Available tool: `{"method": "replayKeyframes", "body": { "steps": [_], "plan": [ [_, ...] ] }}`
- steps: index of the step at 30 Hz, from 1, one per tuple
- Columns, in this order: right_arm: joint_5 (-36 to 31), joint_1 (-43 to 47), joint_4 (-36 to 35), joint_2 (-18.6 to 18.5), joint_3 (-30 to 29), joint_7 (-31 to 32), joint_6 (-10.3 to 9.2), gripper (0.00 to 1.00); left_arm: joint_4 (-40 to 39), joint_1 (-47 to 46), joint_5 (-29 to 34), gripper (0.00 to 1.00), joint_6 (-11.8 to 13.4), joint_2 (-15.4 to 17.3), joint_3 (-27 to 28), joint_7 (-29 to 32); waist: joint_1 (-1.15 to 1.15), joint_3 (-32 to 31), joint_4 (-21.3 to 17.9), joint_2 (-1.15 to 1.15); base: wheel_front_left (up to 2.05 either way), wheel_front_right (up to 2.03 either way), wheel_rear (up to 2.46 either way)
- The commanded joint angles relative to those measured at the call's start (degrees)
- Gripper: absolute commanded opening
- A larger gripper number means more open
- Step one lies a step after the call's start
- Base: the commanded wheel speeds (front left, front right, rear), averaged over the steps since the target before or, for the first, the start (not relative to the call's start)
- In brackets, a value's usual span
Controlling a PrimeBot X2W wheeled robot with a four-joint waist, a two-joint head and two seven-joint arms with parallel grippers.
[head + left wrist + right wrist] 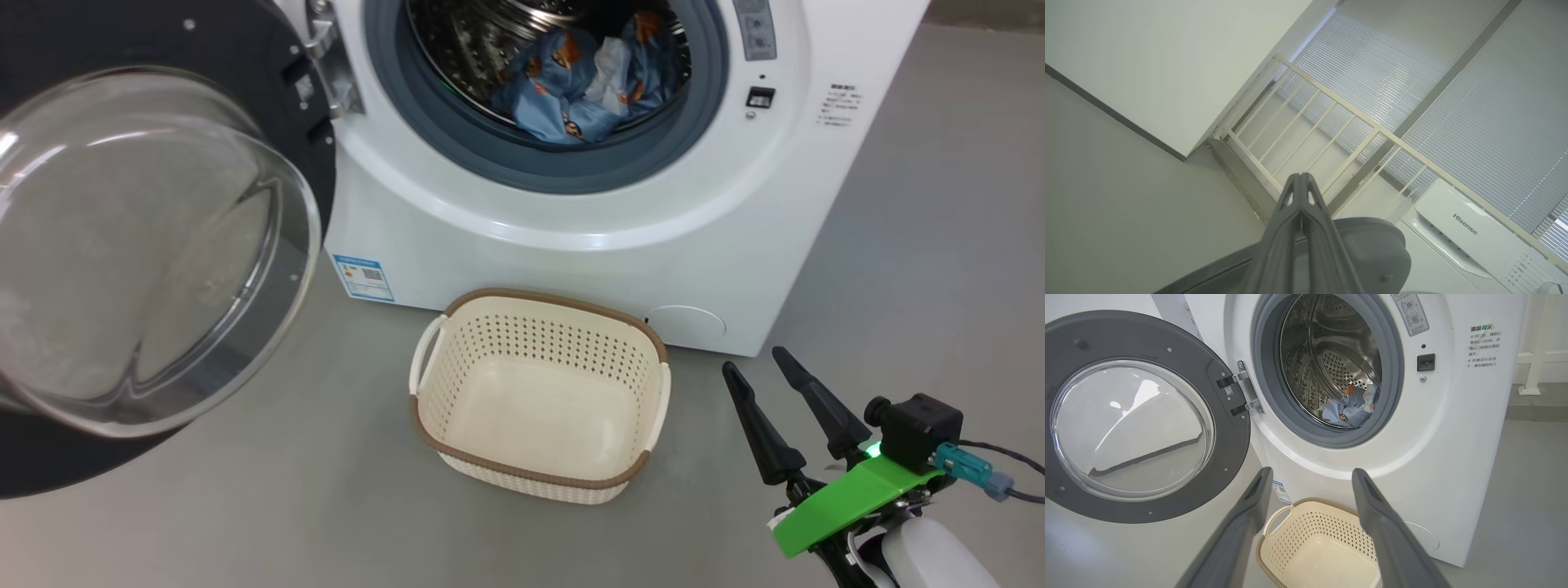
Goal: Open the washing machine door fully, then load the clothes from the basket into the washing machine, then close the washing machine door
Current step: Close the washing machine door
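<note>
The washing machine door (155, 245) hangs wide off the washing machine's (571, 269) left edge, stiff-hinged and glossy, so I'd push its outer rim; my left gripper (1301, 179) is pinched together, my right gripper (753, 360) spread, empty

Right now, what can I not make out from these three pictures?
- Head view: the round black-rimmed glass door is cut off by the left edge.
- Head view: the light-blue bear-printed clothes lie bunched in the steel drum; their number is unclear.
- Head view: the small blue label sticker has print too small to read.
- Right wrist view: the cream perforated plastic basket is partly behind the right gripper and cut by the bottom edge.
</note>
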Motion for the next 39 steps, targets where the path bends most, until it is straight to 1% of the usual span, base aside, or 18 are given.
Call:
{"method": "replayKeyframes", "body": {
  "steps": [1,5,7,10,14,19,24,28,34,38,39],
  "plan": [
    [-0.2,-1.8,-1.5,-0.7,1.4,-0.3,0.09,1.00,0.9,-2.2,-1.0,0.00,-0.4,4.2,2.1,0.6,0.00,1.0,-1.1,0.00,0.00,0.00,0.00],
    [-0.3,-2.3,-1.4,-1.1,1.7,-0.3,0.09,1.00,10.8,-4.8,-4.3,0.00,-0.4,7.4,4.5,2.4,0.00,1.6,-2.1,0.00,0.00,0.00,0.00],
    [-0.3,-2.5,-1.4,-1.3,1.9,-0.3,0.09,1.00,15.1,-5.5,-4.7,0.00,-0.5,9.2,5.1,2.8,0.00,1.8,-2.7,0.00,0.00,0.00,0.00],
    [-0.2,-2.4,-1.2,-1.6,1.8,-0.3,0.09,1.00,20.8,-6.9,-6.2,0.00,-0.5,10.8,6.0,3.2,0.00,1.8,-3.2,0.00,0.00,0.00,0.00],
    [-0.1,-2.3,-1.2,-2.0,1.9,-0.3,0.09,1.00,27.2,-8.4,-7.6,0.00,-0.5,12.5,6.4,4.5,0.00,2.0,-3.8,0.00,0.00,0.00,0.00],
    [-0.1,-2.8,-1.3,-2.2,2.3,-0.3,0.09,1.00,32.7,-9.6,-8.6,0.00,-0.5,14.5,6.2,6.3,0.00,2.6,-4.7,0.00,0.00,0.00,0.00],
    [-0.2,-2.7,-1.5,-2.3,1.7,-0.3,0.09,1.00,36.5,-11.1,-9.7,0.00,-0.6,16.0,6.3,7.6,0.00,3.3,-5.3,0.00,0.00,0.00,0.00],
    [-0.4,-2.5,-1.4,-2.0,1.2,-0.3,0.09,1.00,38.6,-11.6,-10.2,0.00,-0.6,16.9,5.5,10.2,0.00,3.2,-5.4,0.00,0.00,0.00,0.00],
    [-0.5,-2.2,-1.1,-1.3,0.7,-0.3,0.09,1.00,38.5,-10.4,-12.0,0.00,-0.6,16.9,3.4,17.7,0.00,2.3,-5.2,0.00,0.00,0.00,0.00],
    [-0.4,-1.6,-1.1,-0.9,0.4,-0.3,0.09,1.00,37.9,-8.7,-13.5,0.00,-0.6,16.3,1.8,24.7,0.00,1.4,-4.5,0.00,0.00,0.00,0.00],
    [-0.4,-1.6,-1.1,-0.9,0.4,-0.3,0.09,1.00,37.9,-8.7,-13.5,0.00,-0.6,16.3,1.8,24.7,0.00,1.4,-4.5,0.00,0.00,0.00,0.00]
  ]
}}
